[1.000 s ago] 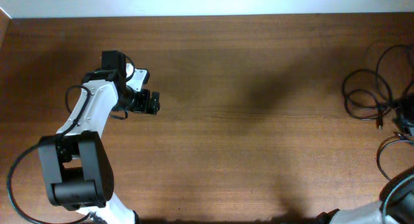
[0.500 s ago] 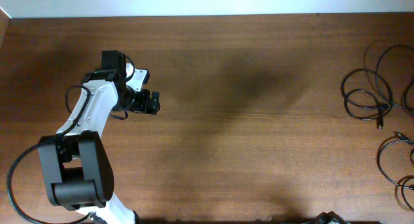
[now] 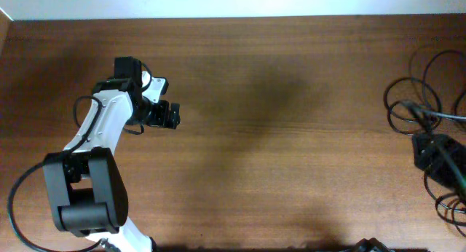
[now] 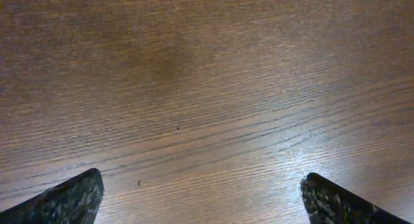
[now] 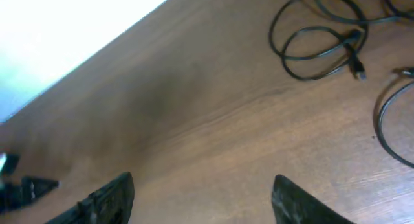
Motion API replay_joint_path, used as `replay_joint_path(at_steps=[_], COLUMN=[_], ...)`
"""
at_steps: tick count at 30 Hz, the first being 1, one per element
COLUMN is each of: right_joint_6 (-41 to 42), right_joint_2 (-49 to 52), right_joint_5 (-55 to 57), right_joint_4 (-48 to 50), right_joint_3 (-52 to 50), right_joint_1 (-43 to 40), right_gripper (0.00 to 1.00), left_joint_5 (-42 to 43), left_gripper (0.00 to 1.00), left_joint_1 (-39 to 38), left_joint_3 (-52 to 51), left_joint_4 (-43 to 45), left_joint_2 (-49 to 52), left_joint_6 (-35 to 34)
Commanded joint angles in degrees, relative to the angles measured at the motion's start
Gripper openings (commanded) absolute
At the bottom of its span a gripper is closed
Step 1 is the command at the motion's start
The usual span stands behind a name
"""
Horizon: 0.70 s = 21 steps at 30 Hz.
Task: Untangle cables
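Several thin black cables [image 3: 409,106] lie in loose loops at the table's right edge. In the right wrist view one coil [image 5: 317,46] with a small plug end lies at the upper right, and another cable's arc [image 5: 386,130] at the right edge. My right gripper [image 3: 429,156] hovers blurred above the lower loops; in its wrist view the right gripper [image 5: 204,198] is open and empty over bare wood. My left gripper [image 3: 172,115] is far left, well apart from the cables; in its wrist view the left gripper [image 4: 200,198] is open and empty.
The brown wooden table [image 3: 291,150] spans the view, with its far edge [image 3: 233,19] against a white wall. The left arm's base [image 3: 163,250] stands at the front left. More cable loops [image 3: 448,208] reach the front right corner.
The right gripper left the overhead view half a second ago and now is back in view over the cables at the right edge. The left arm has not moved.
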Motion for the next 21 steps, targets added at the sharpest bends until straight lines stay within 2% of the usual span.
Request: replay_joint_path(at_steps=[1,5,9,18,21], right_joint_6=[-6.1,-7.7,-8.9,-8.4,-2.6], right_joint_2=[-1.6,-1.7,-1.1,8.2,11.6], right_joint_5=[-4.9,-6.3,-4.4,13.6,21.3], right_joint_4=[-1.5,-2.1,-0.6,-0.1,1.6], right_joint_3=[-0.2,-0.2,-0.2,-0.2,-0.2], right_joint_1=[0.4,0.4,5.9,32.4,39.7], right_gripper=[0.72,0.81,0.85,0.87,0.87], left_joint_5=[0.8,0.8,0.8,0.8,0.8], left_gripper=[0.99,0.99,0.99,0.99,0.99], left_joint_1=[0.0,0.1,0.2,0.2,0.2], left_joint_3=[-0.2,-0.2,-0.2,-0.2,-0.2], left_joint_4=[0.0,-0.1,0.0,-0.1,0.0], left_joint_2=[0.5,0.5,0.5,0.5,0.5], left_joint_6=[1.1,1.1,1.1,1.1,1.1])
